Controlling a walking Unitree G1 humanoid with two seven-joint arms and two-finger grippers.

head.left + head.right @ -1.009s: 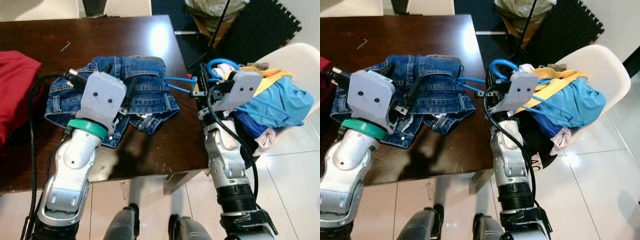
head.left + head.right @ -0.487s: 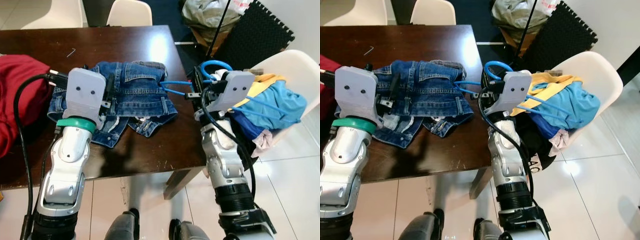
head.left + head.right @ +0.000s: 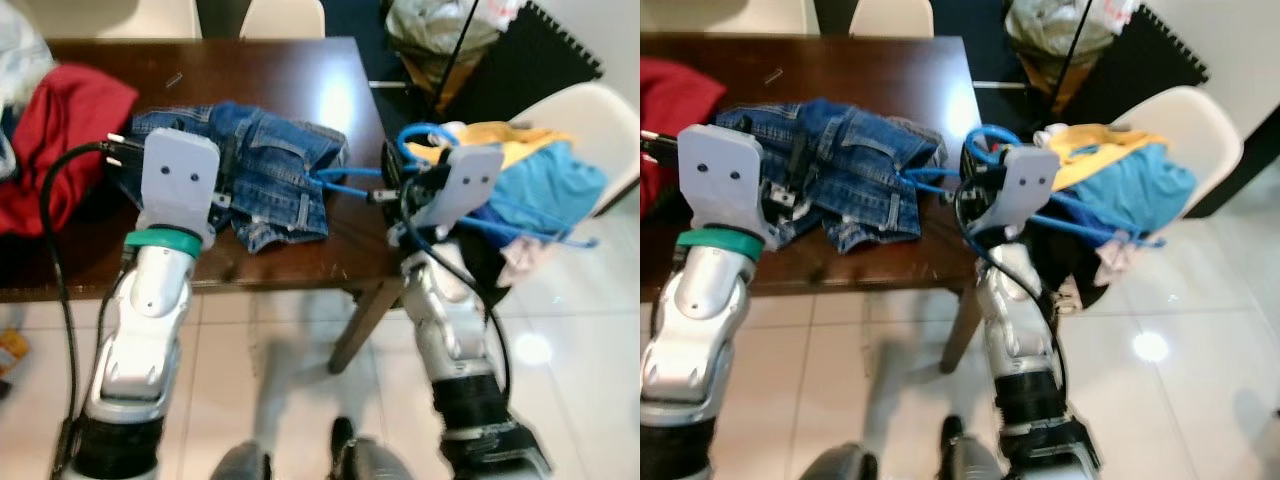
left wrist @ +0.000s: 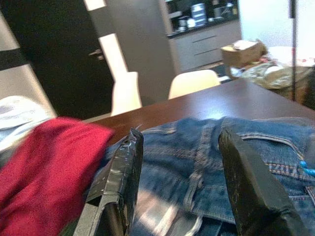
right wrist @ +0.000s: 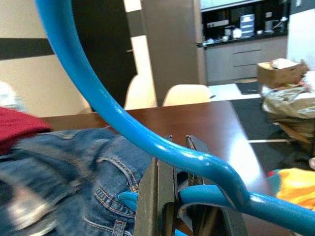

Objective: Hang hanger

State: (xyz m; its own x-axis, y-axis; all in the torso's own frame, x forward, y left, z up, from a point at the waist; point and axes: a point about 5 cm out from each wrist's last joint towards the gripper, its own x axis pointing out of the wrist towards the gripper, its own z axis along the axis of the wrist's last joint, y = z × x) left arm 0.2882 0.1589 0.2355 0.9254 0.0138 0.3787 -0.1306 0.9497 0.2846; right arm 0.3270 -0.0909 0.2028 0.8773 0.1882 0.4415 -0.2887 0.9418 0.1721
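A blue plastic hanger (image 3: 425, 133) sits at the right edge of the dark table (image 3: 300, 70). One of its arms reaches over the edge of a pair of crumpled blue jeans (image 3: 265, 165); the other runs out over a pile of clothes. My right gripper (image 5: 179, 147) is shut on the hanger near its neck, just below the hook. My left gripper (image 4: 179, 162) is open, low over the left part of the jeans, with denim between and below its fingers (image 4: 123, 172).
A red garment (image 3: 70, 125) lies on the table's left side. A white chair (image 3: 590, 110) heaped with yellow and blue clothes (image 3: 545, 180) stands right of the table. A bag (image 3: 450, 25) and black foam mat (image 3: 545, 50) lie beyond; white chairs stand behind the table.
The whole view has pulled back and shows more floor in front of the table. The jeans look more bunched up than before. The right gripper keeps hold of the hanger.
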